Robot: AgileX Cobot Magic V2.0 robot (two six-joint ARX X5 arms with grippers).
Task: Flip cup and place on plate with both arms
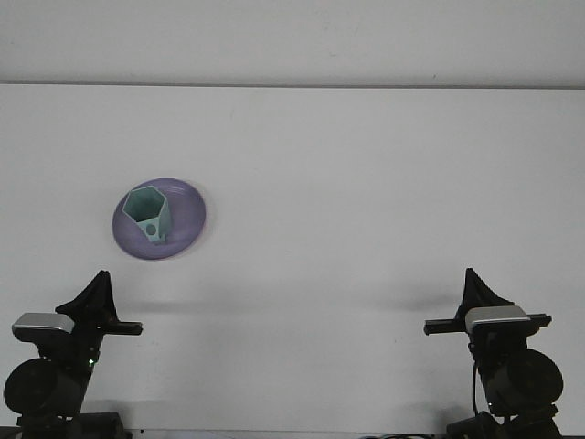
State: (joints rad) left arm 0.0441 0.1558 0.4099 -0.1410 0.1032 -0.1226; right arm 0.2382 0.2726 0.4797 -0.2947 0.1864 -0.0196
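My teal hexagonal cup point(148, 214) sits upright on the round purple plate point(187, 218). Left gripper point(94, 294) and right gripper point(478, 293) parked near me; can't tell their jaws.

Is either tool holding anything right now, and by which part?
Nothing is held. The cup sits on the plate, far from both tools.

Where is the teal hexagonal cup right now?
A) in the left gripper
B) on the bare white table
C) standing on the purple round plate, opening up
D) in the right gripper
C: the teal hexagonal cup stands inside the purple round plate, its open mouth up, both grippers far off.
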